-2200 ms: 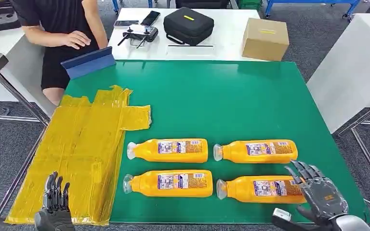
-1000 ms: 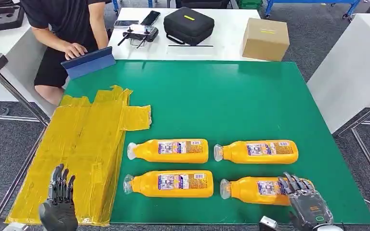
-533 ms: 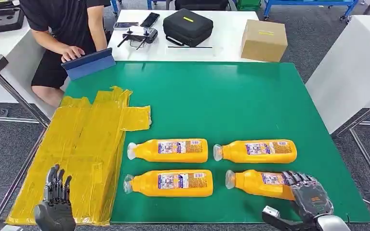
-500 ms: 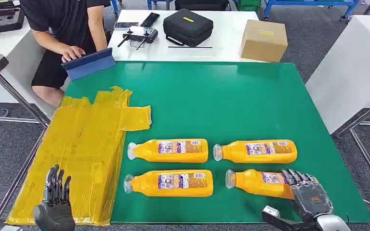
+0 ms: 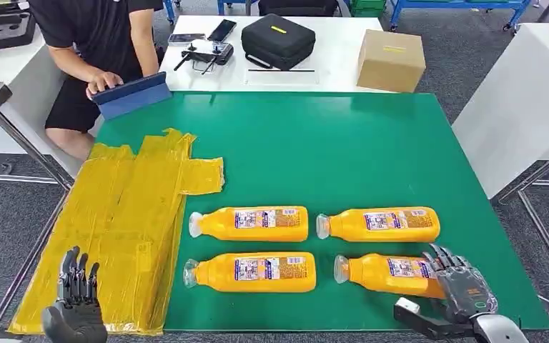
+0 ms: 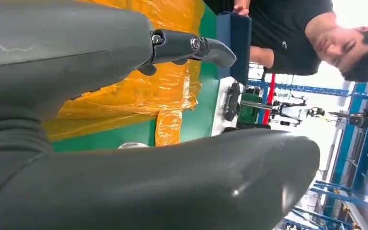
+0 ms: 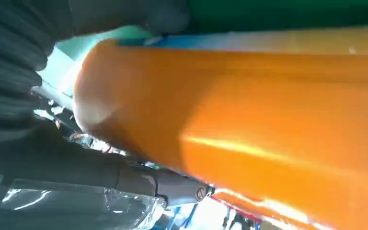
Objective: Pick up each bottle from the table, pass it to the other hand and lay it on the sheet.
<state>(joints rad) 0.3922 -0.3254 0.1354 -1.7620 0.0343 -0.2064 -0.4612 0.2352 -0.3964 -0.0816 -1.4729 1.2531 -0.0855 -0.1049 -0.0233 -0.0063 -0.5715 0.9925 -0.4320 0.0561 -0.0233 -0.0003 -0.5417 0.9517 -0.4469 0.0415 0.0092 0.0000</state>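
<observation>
Four orange bottles lie on the green table. The far-left bottle, far-right bottle and near-left bottle lie free. My right hand grips the base end of the near-right bottle, fingers over it and thumb under its near side. That bottle lies slightly tilted on the table. In the right wrist view the orange bottle sits against the hand. My left hand is open, fingers apart, above the near corner of the yellow sheet. The left wrist view shows the hand over the sheet.
A person sits at the back left with a blue tablet at the table's corner. Behind the green table stand a black case, a cardboard box and a controller. A white table flanks the right side.
My right hand came down and closed on the near-right bottle. That bottle slid a little to the right and turned slightly. My left hand rose a little.
</observation>
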